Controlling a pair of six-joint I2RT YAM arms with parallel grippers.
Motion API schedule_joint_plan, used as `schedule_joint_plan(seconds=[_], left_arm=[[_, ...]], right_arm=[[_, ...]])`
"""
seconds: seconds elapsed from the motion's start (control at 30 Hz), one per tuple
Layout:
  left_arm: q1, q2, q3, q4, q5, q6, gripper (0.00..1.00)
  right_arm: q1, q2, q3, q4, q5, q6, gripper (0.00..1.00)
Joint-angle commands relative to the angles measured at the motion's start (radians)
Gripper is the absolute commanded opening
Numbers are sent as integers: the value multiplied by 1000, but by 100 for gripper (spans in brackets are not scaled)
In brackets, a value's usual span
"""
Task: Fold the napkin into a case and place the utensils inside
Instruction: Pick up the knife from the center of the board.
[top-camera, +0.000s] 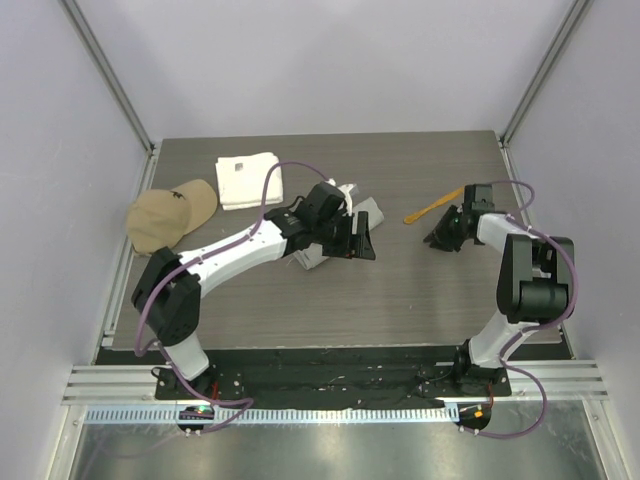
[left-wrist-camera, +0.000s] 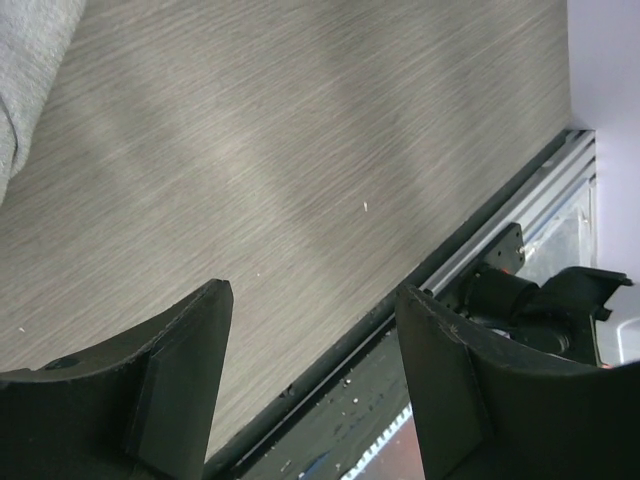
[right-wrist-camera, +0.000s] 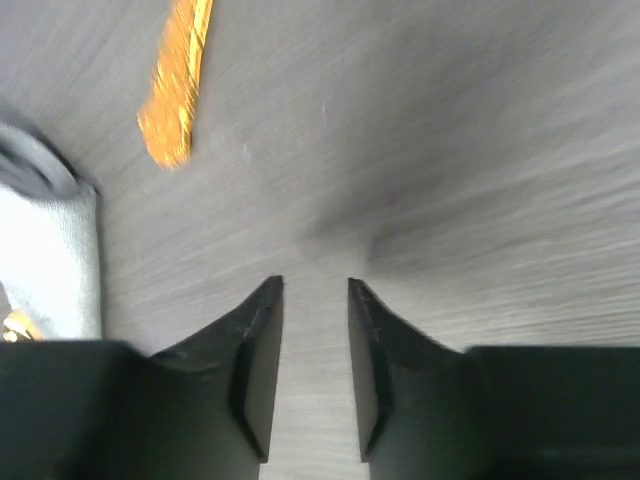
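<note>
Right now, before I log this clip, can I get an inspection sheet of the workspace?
Surface: dark wood-grain table, nothing spilled.
Job's things: grey napkin folded into a long strip by the left arm, partly hidden; orange utensil lying on the table apart from it; other utensils not clearly seen.
Clutter: white towel and tan cap, far left.
Grippers: left gripper open, empty; right gripper slightly open, empty, near the orange utensil.
Cables: purple cables looping along both arms.
Surroundings: pale walls; metal rail at the near edge.

No text can be read anywhere; a small dark mark on the tan cap (top-camera: 170, 215), far left, is too small to make out.
</note>
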Motion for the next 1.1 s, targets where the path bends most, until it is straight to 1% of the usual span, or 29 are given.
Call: schedule_joint_plan(seconds=[0.0,0.03,0.1,0.13,0.27,0.3,0.37,0.4,0.43,0.53,0.6,0.7,0.77,0.9,0.93,0.97,1.0,1.07], left_arm=[[-28,5,63,46,-62,39,69],[-31,8,65,46,-72,41,69],[-33,8,63,45,-74,39,68],[-34,8,62,45,-72,38,68],[-46,-5,39,60,-83,41,68],[-49,-5,39,60,-94,45,68],[-54,-7,39,60,-97,63,67],[-56,-8,40,60,-100,70,64],[-56,-11,39,58,-102,76,63],[-59,-16,36,61,-115,91,61],[-57,-15,45,57,-120,100,61],[-59,-4,48,54,-126,103,61],[-60,11,56,55,-123,102,61],[-62,25,62,52,-129,108,61],[-62,24,62,51,-134,110,61],[-62,19,62,49,-141,111,61],[-62,16,62,42,-144,114,61],[-62,7,62,41,-154,114,61]], right_arm=[[-4,-10,158,-57,141,20,49],[-4,5,178,-63,156,45,55],[-4,43,266,-95,201,60,64],[-4,86,298,-131,216,62,65],[-4,197,466,-163,320,31,69],[-2,218,488,-169,339,25,69],[-1,261,526,-165,328,5,69],[1,269,527,-145,310,-7,68],[11,274,524,-95,304,-16,65],[19,294,516,-36,290,-44,56],[21,312,519,-30,299,-49,56],[24,358,570,-102,311,-24,57],[47,366,570,-116,348,-4,59],[84,389,565,-178,420,72,57],[93,395,588,-198,443,97,57],[103,404,606,-221,499,106,57],[105,419,628,-267,509,115,57],[148,487,723,-333,546,143,56]])
